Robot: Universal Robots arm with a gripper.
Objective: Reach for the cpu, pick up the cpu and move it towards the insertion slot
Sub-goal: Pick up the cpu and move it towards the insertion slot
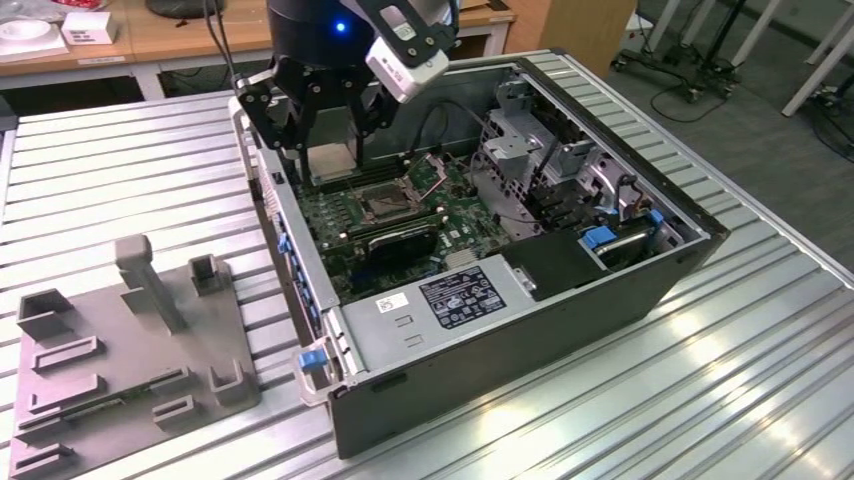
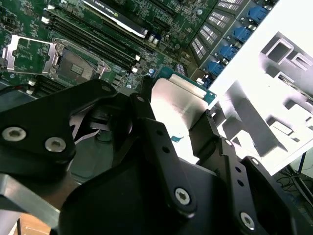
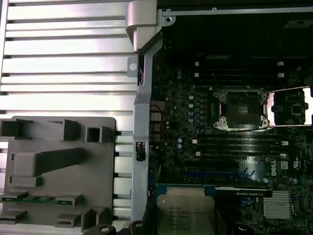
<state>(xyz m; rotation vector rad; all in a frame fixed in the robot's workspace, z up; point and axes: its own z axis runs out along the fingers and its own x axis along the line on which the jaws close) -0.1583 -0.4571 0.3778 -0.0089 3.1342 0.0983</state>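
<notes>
The claw [image 1: 327, 150] grips the cpu [image 3: 186, 214] between its fingers, off to the side of the insertion slot [image 3: 242, 109].

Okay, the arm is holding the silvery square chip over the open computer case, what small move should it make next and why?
Probably a short carry across the green motherboard toward the square metal-framed socket. The black gripper is shut on the pale silvery square cpu, held above the board. In the first wrist view the socket, its frame open around a dark centre, lies apart from the chip, so it is not over it yet.

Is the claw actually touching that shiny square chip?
Touching. In the second wrist view the gripper has its black fingers pressed against opposite edges of the cpu, held above the motherboard.
</notes>
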